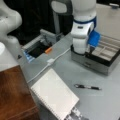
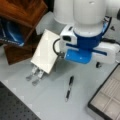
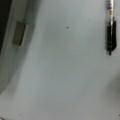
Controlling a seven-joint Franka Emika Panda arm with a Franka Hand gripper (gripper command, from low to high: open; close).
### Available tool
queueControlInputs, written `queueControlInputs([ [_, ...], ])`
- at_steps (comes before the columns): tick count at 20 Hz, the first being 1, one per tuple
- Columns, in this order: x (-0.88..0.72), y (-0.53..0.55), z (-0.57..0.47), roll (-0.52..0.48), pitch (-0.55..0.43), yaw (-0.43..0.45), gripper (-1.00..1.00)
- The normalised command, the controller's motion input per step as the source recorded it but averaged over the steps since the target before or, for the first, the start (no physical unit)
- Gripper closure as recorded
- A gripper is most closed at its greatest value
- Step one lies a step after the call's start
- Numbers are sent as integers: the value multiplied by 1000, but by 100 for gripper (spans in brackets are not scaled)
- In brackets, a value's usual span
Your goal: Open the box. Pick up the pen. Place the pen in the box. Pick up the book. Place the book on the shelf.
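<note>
The big silver-grey metal box [image 1: 100, 58] stands open. The thin black pen [image 1: 87, 87] lies on the grey table [image 1: 100, 105]. The robot's gripper is fully open below its white and blue wrist [image 2: 86, 53].

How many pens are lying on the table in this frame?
1. The pen lies on the grey table between the book and the open box, also in a front view. Others may be hidden behind the arm.

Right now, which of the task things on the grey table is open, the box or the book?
The box: its grey compartments show from above, beside the arm. The book lies shut, pale cover up, near the pen.
</note>
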Motion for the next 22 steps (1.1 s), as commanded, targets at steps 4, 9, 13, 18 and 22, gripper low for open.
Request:
queueControlInputs([
  [4,370,-215,-59,-285,109,404,-100],
  [9,417,-184,-61,-176,143,431,-100],
  [13,418,-107,-13,-173,134,397,-100],
  [18,433,-76,-12,-111,195,434,-100],
  [22,441,-73,-61,-91,177,290,-100],
])
